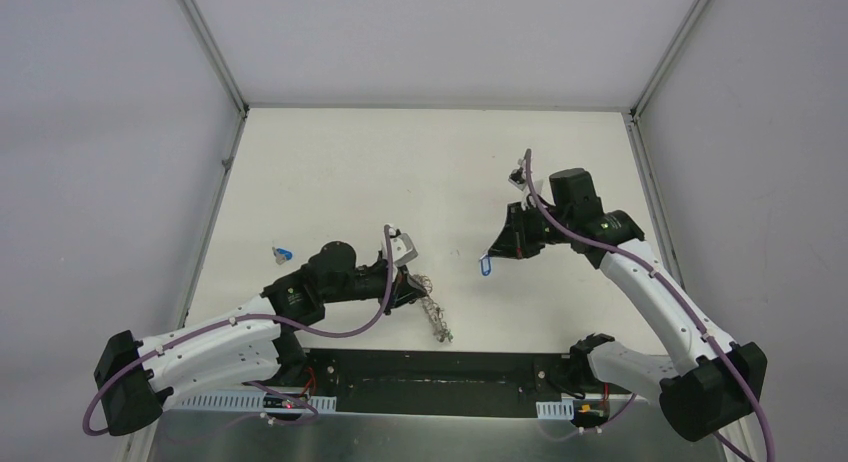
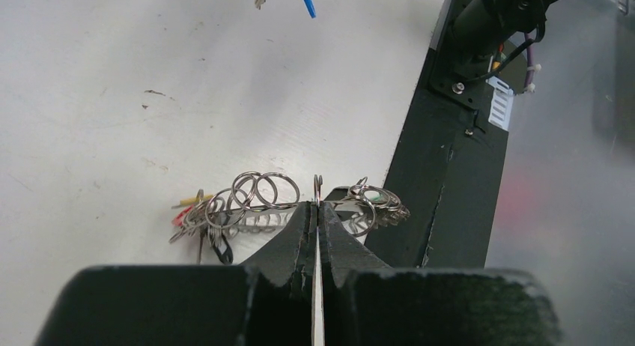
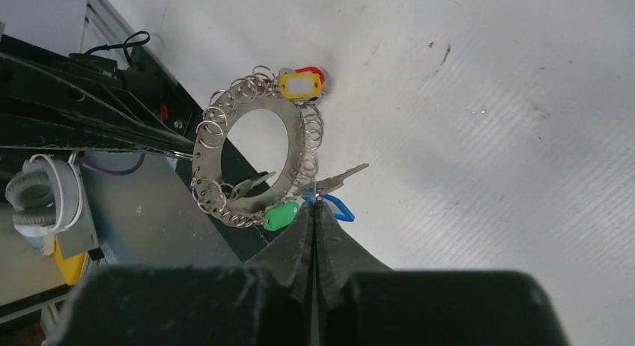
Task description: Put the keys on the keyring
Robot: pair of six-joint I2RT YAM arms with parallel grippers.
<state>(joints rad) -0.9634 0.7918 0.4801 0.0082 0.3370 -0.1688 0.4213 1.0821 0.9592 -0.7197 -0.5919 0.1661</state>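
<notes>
We show the left jaws clamped on the large silvery loop-edged metal keyring [image 2: 258,204] by the near edge of the white table [image 1: 350,172], the right jaws pinching a small blue-tagged key [image 1: 487,267] nearby.

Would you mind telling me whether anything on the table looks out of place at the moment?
Yes: a small blue-tagged key lies alone toward the table's left side, well apart from the keyring in the left pincer.
</notes>
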